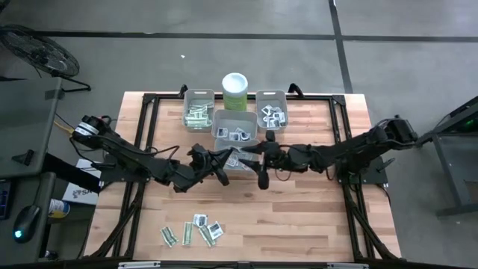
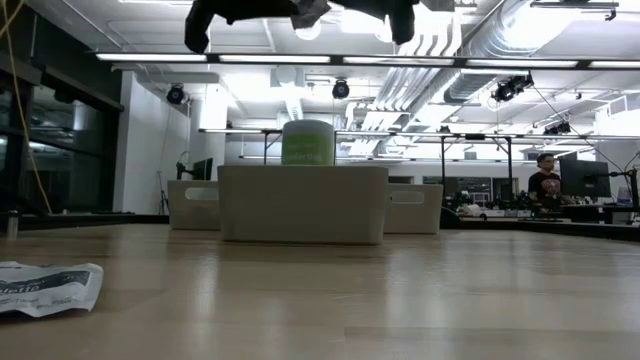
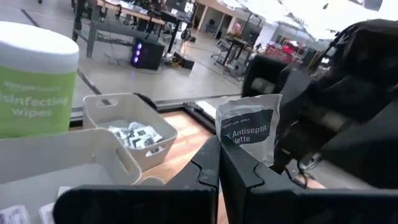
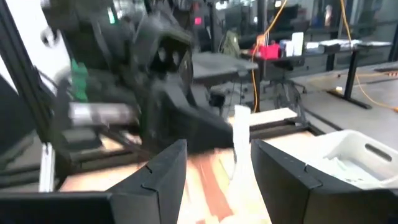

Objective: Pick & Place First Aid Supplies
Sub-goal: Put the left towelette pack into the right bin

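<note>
White paper with dark print: the packet (image 3: 249, 127) reads "Antiseptic" and is pinched at its lower edge by the left gripper (image 3: 219, 163), whose fingers are closed on it. In the high view this held packet (image 1: 233, 159) hangs above the front bin, at the table's centre. The right gripper (image 4: 217, 163) faces it from 3 o'clock, fingers spread apart with the packet's edge (image 4: 240, 149) standing between them, touching neither as far as the wrist view shows. In the high view the two grippers, left (image 1: 221, 162) and right (image 1: 258, 152), meet nose to nose over that bin.

The middle bin holds a few square packets (image 1: 239, 134). At 11 o'clock from it the left bin (image 1: 199, 95) carries pale green strips (image 1: 196, 116); at 1 o'clock the right bin (image 1: 272, 96) carries more white squares (image 1: 273, 116). The green canister (image 1: 234, 91) stands at 12 o'clock between the two back bins.

At 6 o'clock, near the table's (image 1: 314, 217) front edge, lies a loose cluster of strips and squares (image 1: 196, 232). In the low view one crumpled packet (image 2: 48, 285) lies close by on the wood.

A person (image 2: 545, 185) stands far off in the room behind.
</note>
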Robot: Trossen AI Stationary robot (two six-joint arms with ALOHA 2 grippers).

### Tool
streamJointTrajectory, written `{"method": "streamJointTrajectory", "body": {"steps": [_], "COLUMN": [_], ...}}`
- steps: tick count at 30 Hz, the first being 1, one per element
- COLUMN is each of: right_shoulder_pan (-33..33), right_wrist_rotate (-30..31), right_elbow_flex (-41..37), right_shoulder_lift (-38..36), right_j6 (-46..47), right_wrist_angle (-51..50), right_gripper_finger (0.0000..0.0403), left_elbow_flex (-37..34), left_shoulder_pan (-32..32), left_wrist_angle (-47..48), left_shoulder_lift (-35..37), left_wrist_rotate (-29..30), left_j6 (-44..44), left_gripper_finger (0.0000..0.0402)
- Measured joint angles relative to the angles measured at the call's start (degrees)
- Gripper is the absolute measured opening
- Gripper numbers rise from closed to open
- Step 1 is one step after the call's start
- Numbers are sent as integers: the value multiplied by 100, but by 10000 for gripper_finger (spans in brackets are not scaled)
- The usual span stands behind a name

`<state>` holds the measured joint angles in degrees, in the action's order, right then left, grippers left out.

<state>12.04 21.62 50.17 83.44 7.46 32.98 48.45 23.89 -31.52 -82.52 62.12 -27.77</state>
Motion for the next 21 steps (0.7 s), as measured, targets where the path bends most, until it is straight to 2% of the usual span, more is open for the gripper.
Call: {"method": "streamJointTrajectory", "body": {"steps": [5,11,15,21], "right_shoulder_pan": [-75,-220,-279,-279], "right_wrist_rotate": [-13,41,-27,-181], "right_elbow_flex": [189,241,241,241], "right_shoulder_lift": [219,247,247,247], "right_j6": [64,426,451,451], "right_wrist_angle": [-173,-429,-412,-405], "right_gripper_finger": [174,167,137,62], "left_elbow_flex": [2,2,2,2], "left_shoulder_pan": [12,12,12,12], "left_wrist_angle": [-150,-147,-142,-139], "left_shoulder_lift": [2,4,3,3], "left_wrist_rotate": [-17,-158,-158,-198], "left_j6": [346,365,372,371], "left_gripper_finger": [0,0,0,0]}}
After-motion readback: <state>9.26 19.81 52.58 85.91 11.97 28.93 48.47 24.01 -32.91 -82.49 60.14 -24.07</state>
